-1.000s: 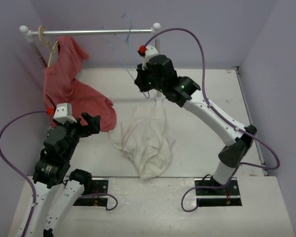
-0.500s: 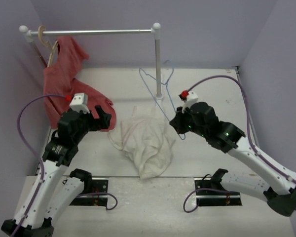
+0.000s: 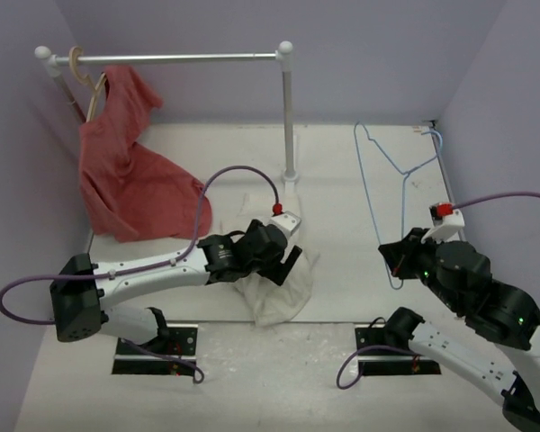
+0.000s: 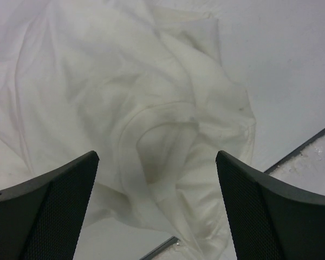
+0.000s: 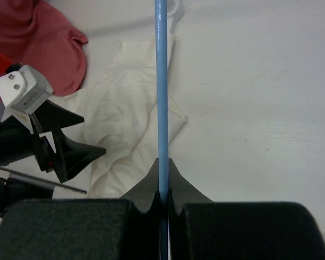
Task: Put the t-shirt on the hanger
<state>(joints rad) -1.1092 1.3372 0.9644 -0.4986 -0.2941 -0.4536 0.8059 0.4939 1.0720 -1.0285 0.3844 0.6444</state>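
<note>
though crumpled, t-shirt under left tool

The desk is white and matt, walled in by pale purple panels on three sides. A crumpled white t-shirt lies near its middle, toward the near side, bunched in folds. Its near edge reaches the seam where a rougher white strip begins. At the left rear, the lower part of a red cloth rests on the surface, close beside the t-shirt. A thin metal post stands upright behind the t-shirt on a small white foot. Two dark plates are bolted to the near strip, one to each side.
</note>
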